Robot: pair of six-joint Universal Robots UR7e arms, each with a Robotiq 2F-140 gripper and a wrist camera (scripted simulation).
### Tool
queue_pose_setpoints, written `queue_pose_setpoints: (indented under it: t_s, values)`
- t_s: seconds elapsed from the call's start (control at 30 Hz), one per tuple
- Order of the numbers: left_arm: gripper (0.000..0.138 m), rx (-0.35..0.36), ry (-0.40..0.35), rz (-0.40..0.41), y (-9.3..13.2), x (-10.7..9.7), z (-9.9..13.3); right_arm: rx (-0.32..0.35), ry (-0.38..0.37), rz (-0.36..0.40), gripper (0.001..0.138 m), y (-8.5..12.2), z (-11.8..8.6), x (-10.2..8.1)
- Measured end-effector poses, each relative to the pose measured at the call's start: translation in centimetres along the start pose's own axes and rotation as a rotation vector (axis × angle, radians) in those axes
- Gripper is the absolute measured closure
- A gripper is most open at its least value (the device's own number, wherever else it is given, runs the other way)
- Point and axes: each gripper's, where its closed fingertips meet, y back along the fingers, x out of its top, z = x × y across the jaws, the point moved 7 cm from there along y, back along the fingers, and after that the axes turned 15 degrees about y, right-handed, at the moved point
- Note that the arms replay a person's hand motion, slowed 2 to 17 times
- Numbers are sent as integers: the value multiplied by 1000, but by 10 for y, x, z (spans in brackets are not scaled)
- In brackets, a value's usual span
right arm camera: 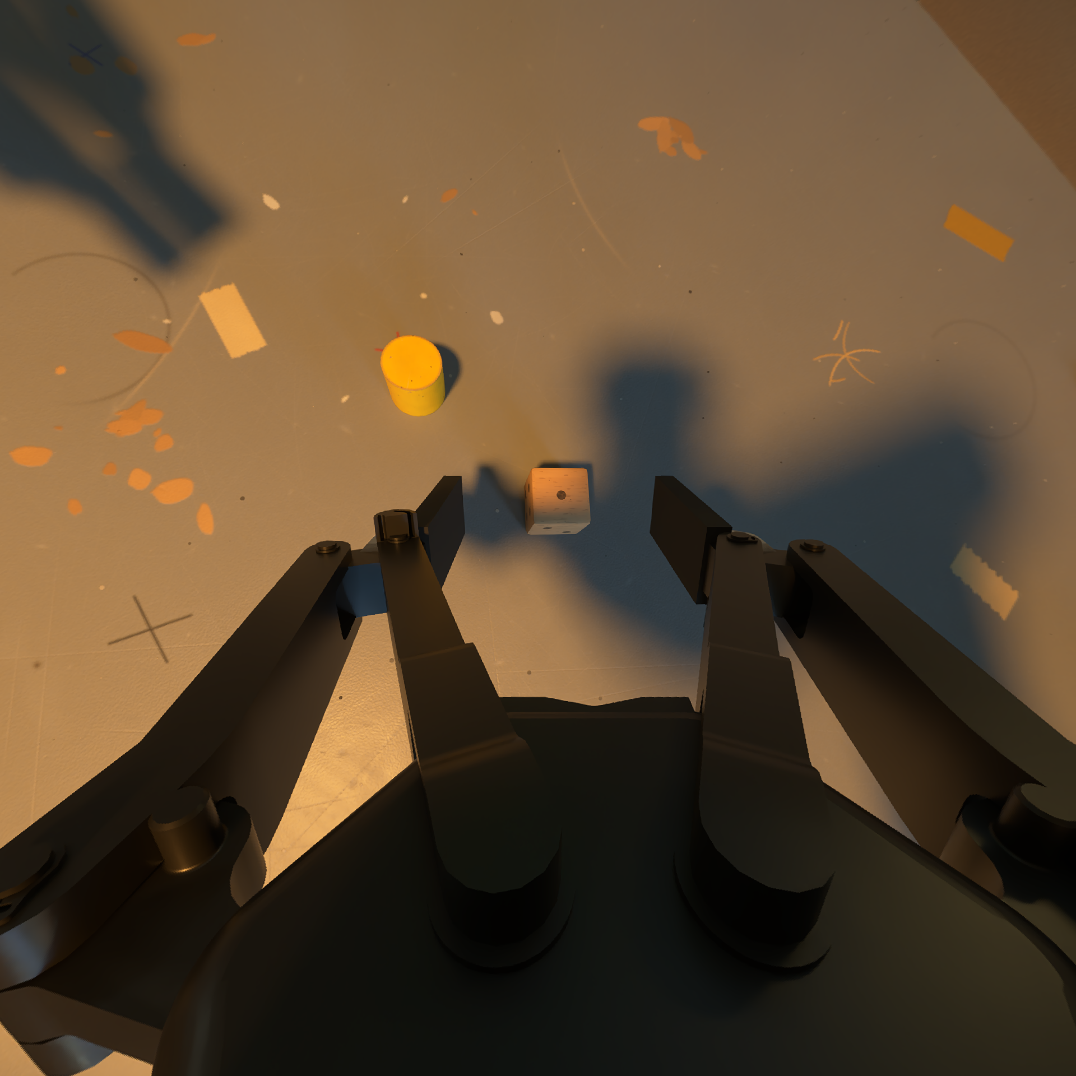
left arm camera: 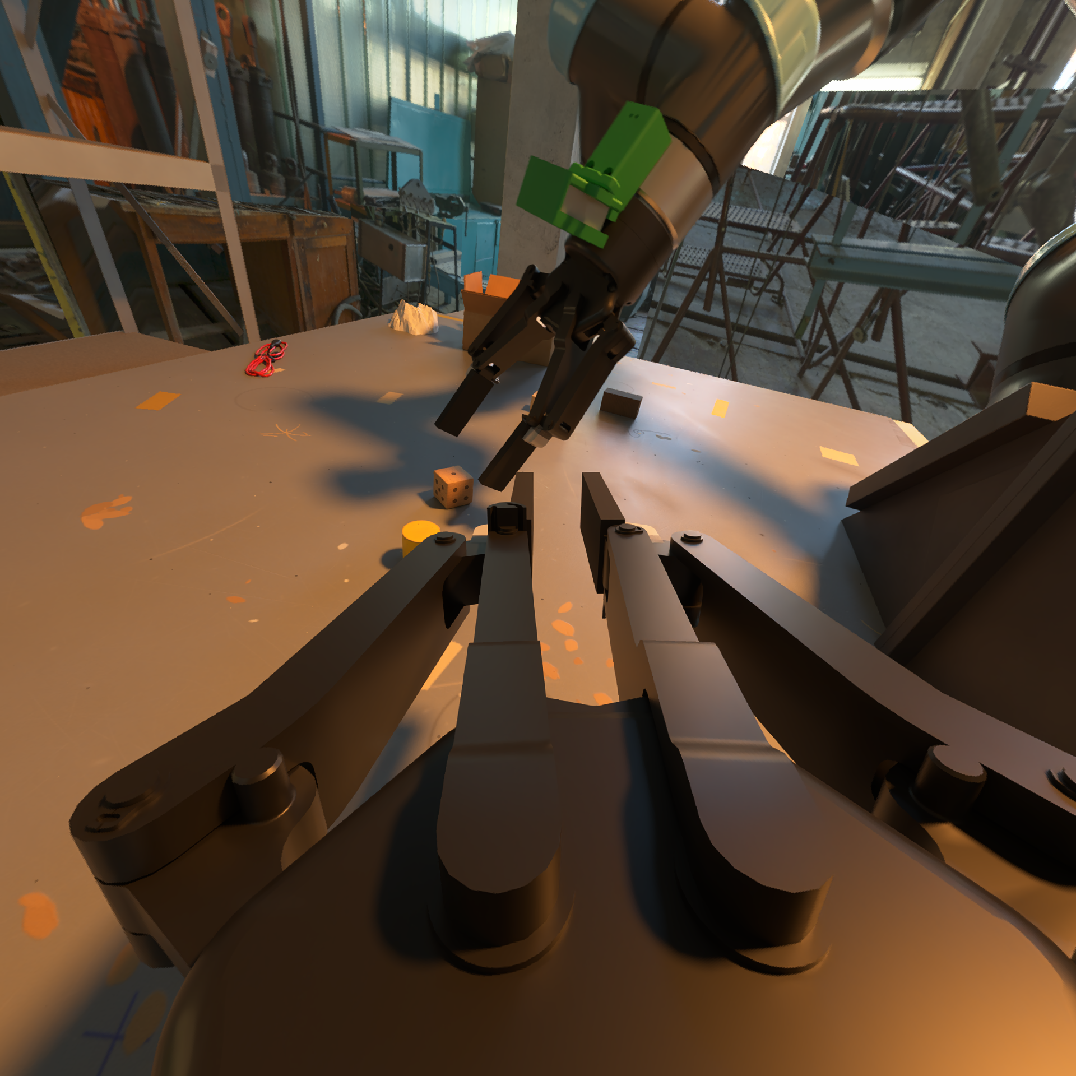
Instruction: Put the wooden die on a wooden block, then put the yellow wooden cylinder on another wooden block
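The wooden die (right arm camera: 558,499) rests on the table, and it also shows in the left wrist view (left arm camera: 453,487). My right gripper (right arm camera: 556,486) is open and empty, hovering just over the die, which sits in line with the gap between its fingers; the left wrist view shows it (left arm camera: 471,454) tilted down beside the die. The yellow wooden cylinder (right arm camera: 413,375) stands upright near the die, partly hidden behind my left finger in the left wrist view (left arm camera: 418,534). A wooden block (left arm camera: 620,402) lies farther back. My left gripper (left arm camera: 556,495) holds nothing, its jaws almost together.
A cardboard box (left arm camera: 483,314), a white crumpled lump (left arm camera: 414,319) and a red cord (left arm camera: 266,358) lie near the table's far edge. A dark mount (left arm camera: 961,524) rises at the right. Tape strips and paint marks dot the table (right arm camera: 757,204).
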Motion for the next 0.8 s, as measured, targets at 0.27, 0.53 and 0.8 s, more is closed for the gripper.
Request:
queue_pose_setpoints:
  t_s: [0.27, 0.53, 0.8]
  values:
    - [115, 15, -35, -29, 5, -1, 0, 100, 5, -60, 52, -14, 9, 0]
    - [115, 66, -45, -22, 12, -2, -4, 153, 8, -110, 63, -24, 10, 2]
    - [115, 62, -17, 7, 19, 0, -7, 155, 2, -173, 78, -32, 9, 1]
